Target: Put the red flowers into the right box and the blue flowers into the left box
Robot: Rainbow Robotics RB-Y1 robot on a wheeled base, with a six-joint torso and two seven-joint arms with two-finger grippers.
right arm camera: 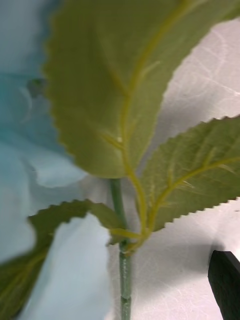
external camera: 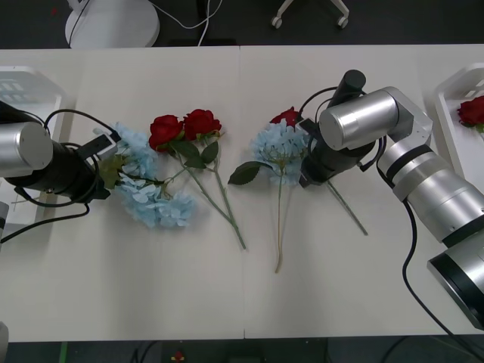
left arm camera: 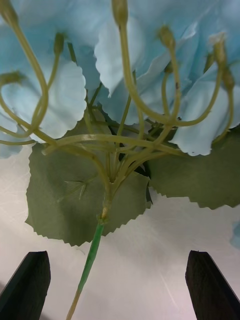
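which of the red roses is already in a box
The red rose in the right box at the table's far right edge. The other three lie on the table: two side by side, one behind the middle blue hydrangea.

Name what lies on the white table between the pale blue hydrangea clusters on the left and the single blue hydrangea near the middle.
Two deep-red artificial roses, blooms side by side, thin green stems running toward the robot, seen in the front view.
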